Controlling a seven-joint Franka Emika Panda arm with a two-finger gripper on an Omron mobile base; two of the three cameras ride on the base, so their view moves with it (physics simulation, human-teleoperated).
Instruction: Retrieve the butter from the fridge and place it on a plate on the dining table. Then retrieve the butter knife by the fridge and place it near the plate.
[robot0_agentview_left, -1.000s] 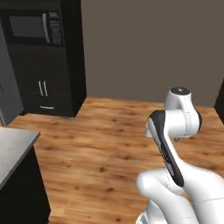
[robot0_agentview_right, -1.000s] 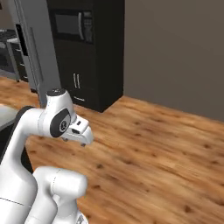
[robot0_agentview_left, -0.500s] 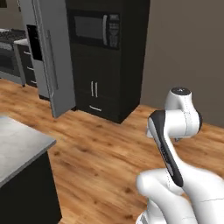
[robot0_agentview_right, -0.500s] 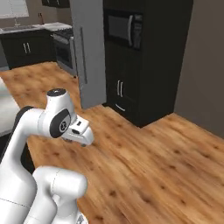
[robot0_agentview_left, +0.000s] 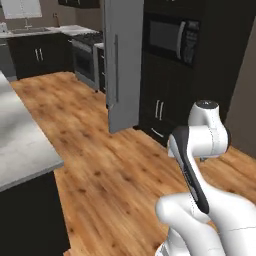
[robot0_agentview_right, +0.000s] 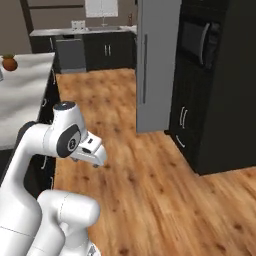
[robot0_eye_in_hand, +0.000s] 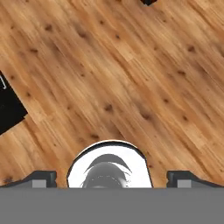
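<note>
The fridge (robot0_agentview_left: 122, 65) is a tall grey block against the black cabinets, with a long vertical handle, and one of its doors stands open; it also stands in the right base view (robot0_agentview_right: 157, 65). My gripper (robot0_eye_in_hand: 113, 178) points straight down at bare wooden floor. Its two dark fingertips (robot0_eye_in_hand: 43, 177) stand far apart with nothing between them, so it is open. In the right base view the hand (robot0_agentview_right: 89, 151) hangs folded close to the arm, well short of the fridge. The butter, the plate and the butter knife are out of view.
A marble-topped counter (robot0_agentview_left: 20, 145) with a dark base is close on my left; in the right base view (robot0_agentview_right: 22, 95) it carries a small orange object (robot0_agentview_right: 9, 62). Black cabinets with a built-in microwave (robot0_agentview_left: 172, 40) flank the fridge. A stove (robot0_agentview_left: 85, 55) and sink counter (robot0_agentview_right: 95, 45) line the back wall.
The whole picture has swung as the base turns: the fridge, stove and back counters have come into view and the black cabinets have slid right. The arm keeps its folded pose.
</note>
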